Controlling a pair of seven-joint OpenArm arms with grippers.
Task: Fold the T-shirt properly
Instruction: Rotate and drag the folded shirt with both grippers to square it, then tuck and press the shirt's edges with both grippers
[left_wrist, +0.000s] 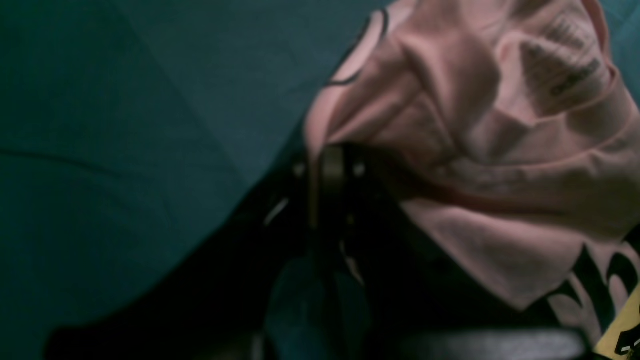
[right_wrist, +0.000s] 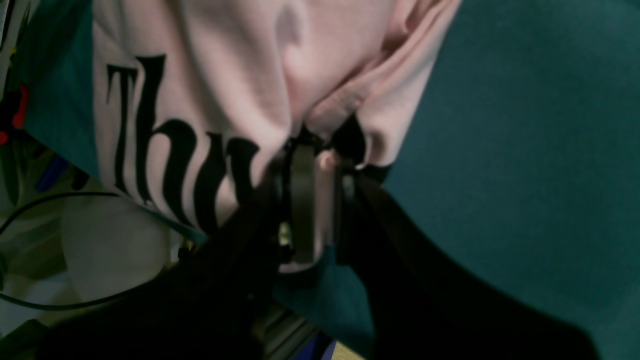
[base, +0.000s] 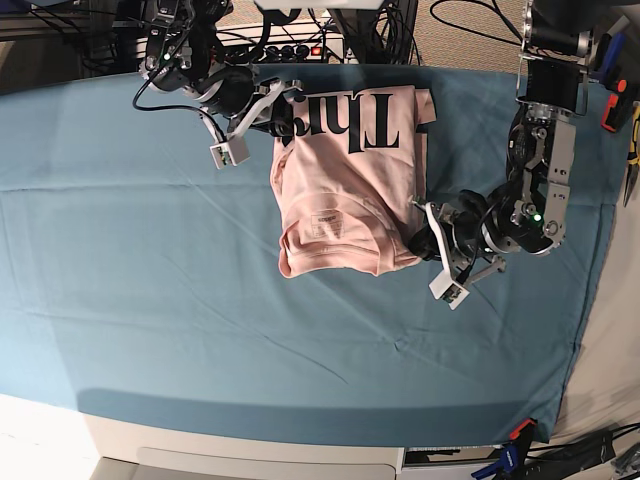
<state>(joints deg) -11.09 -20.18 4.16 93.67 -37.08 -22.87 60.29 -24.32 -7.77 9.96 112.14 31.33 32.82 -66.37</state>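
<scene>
From my base view I read left to right: the right gripper (base: 272, 98) sits at the far left corner of the T-shirt (base: 345, 190), its jaws nearly closed and pinching a fold of pink cloth just beside the black lettering (base: 350, 122). The T-shirt lies partly folded near the middle of the teal table cloth (base: 120, 250), lettering toward the far edge, a rounded doubled edge toward me. Further right, the left gripper (base: 425, 232) bites the near right corner, also almost closed on a bunched layer. I judge we are mid-fold, both corners held. To do it well I would keep both grips level and move the arms together, so the cloth stays taut between them and the edge lands square without dragging the table cloth. Hard to tell: in both wrist views the jaws are dark and blurred, so I cannot say how many layers each holds, and the sleeves are tucked out of sight. The cluttered cables (base: 300, 30) at the far edge are cut off.
</scene>
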